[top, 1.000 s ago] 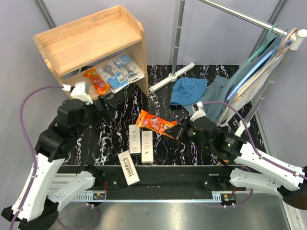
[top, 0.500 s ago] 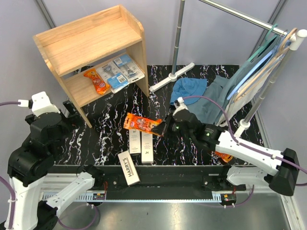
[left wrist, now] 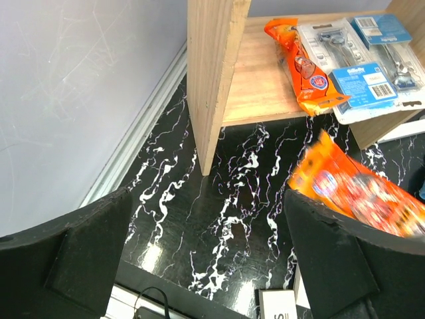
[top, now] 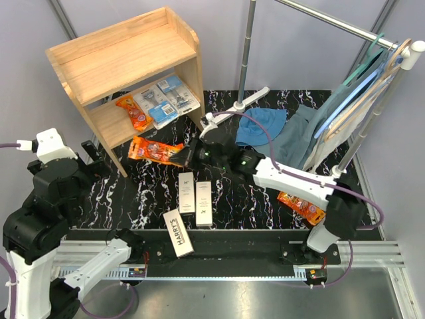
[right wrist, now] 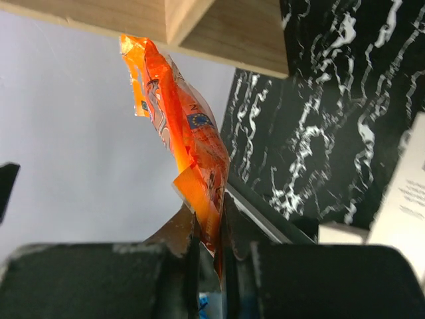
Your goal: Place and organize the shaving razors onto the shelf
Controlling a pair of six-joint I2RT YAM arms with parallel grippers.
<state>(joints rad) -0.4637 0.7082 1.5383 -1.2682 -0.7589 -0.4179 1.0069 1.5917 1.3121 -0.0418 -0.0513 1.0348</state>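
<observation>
My right gripper (top: pixel 186 155) is shut on a shiny orange razor pack (top: pixel 154 149) and holds it above the table just in front of the light-wood shelf (top: pixel 126 56); the pack also shows in the right wrist view (right wrist: pixel 182 136) and the left wrist view (left wrist: pixel 358 189). The shelf's lower level holds another orange pack (top: pixel 132 111) and blue-and-clear blister packs (top: pixel 163 98). Three white Harry's boxes (top: pixel 194 197) lie near the table's front edge. A further orange pack (top: pixel 302 206) lies at the right. My left gripper (left wrist: pixel 219 266) is open and empty, pulled back at the left.
A metal clothes rack (top: pixel 247 50) with hanging garments (top: pixel 362 93) stands at the back right. Blue cloths (top: pixel 262 126) lie on the black marbled table (top: pixel 153 193) beside the rack's foot.
My right arm has carried the orange pack leftward from the table's middle to the front of the shelf. My left arm has drawn back to the left and stays there.
</observation>
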